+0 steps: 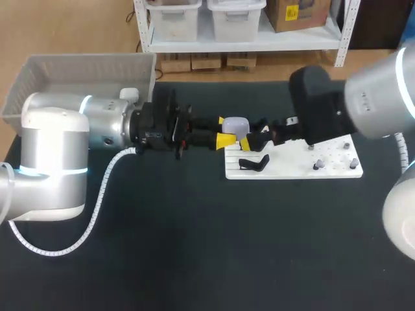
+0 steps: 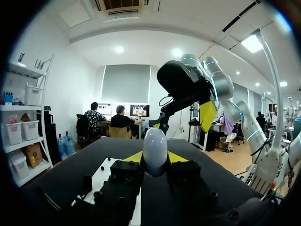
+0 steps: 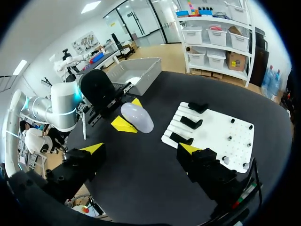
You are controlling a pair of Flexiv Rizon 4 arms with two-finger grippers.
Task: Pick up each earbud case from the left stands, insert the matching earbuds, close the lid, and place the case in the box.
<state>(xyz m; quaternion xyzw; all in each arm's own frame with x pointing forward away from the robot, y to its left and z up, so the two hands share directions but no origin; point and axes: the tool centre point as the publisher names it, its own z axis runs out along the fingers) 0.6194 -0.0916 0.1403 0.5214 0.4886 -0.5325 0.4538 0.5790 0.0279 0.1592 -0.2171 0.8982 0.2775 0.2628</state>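
My left gripper (image 1: 225, 131) clamped the earbud case (image 2: 155, 150) aloft beside the white board (image 1: 295, 165); my right gripper (image 3: 141, 149) stood spread wide nearby. The rounded shell seemed slippery, so a nudge might twist it loose.

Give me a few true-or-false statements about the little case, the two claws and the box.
1. The left gripper clamps the case from two sides. True.
2. The case lies in the grey box. False: it is held up at the edge of the white board.
3. The right gripper holds an earbud. False: it is open and empty.
4. Black stands sit on the white board. True.
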